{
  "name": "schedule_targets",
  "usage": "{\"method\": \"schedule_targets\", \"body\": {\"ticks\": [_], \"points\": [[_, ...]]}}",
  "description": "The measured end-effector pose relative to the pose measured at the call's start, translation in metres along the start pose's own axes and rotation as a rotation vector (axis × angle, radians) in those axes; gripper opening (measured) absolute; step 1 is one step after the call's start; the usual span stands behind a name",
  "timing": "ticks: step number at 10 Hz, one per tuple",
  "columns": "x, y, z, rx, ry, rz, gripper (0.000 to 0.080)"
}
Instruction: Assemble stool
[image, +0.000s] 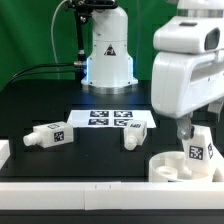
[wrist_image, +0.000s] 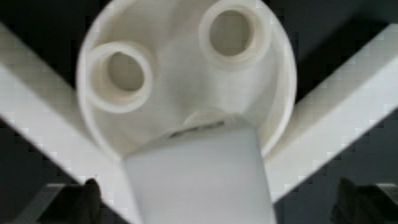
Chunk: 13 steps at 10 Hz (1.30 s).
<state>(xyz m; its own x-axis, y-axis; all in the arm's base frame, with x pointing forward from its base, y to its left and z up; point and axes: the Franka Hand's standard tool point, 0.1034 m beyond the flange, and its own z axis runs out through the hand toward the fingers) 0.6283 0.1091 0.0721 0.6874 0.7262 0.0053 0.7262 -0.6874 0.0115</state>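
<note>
The round white seat disc (image: 168, 168) lies at the front of the exterior view's right. One stubby leg (image: 197, 152) with a tag stands upright on it. My gripper (image: 199, 138) hangs over this leg, its fingers on either side. In the wrist view the seat (wrist_image: 178, 60) shows two empty round holes, and the leg (wrist_image: 196, 170) runs from the seat toward my gripper (wrist_image: 221, 205). The dark fingertips (wrist_image: 75, 200) stand wider apart than the leg, with a clear gap on both sides, so the gripper is open. Two loose legs lie on the table, one (image: 48, 135) at the left and one (image: 131, 140) in the middle.
The marker board (image: 110, 118) lies flat behind the loose legs. The robot base (image: 107, 50) stands at the back. A low white wall (image: 90, 189) runs along the table's front edge and shows as white bars (wrist_image: 36, 90) beside the seat in the wrist view.
</note>
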Motion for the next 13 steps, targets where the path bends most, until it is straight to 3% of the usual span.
{"method": "schedule_targets", "body": {"ticks": [1, 2, 3, 4, 5, 9, 10, 11, 12, 13], "points": [[0.0021, 0.0009, 0.0019, -0.002, 0.001, 0.0, 0.0649], [0.001, 0.0019, 0.0014, -0.002, 0.001, 0.007, 0.0534], [0.0003, 0.0023, 0.0017, -0.003, 0.0, 0.025, 0.0534], [-0.0001, 0.0026, 0.0022, -0.002, -0.001, 0.047, 0.0384], [-0.0003, 0.0026, 0.0025, -0.002, -0.001, 0.094, 0.0334], [0.0039, 0.0028, 0.003, -0.021, 0.039, 0.609, 0.0334], [0.0061, 0.0016, 0.0032, -0.014, 0.044, 0.8, 0.0334], [0.0083, 0.0016, 0.0034, 0.022, 0.054, 1.05, 0.0334], [0.0075, 0.0034, 0.003, 0.037, 0.051, 1.177, 0.0334], [0.0083, 0.0024, 0.0031, 0.036, 0.05, 1.212, 0.0334]]}}
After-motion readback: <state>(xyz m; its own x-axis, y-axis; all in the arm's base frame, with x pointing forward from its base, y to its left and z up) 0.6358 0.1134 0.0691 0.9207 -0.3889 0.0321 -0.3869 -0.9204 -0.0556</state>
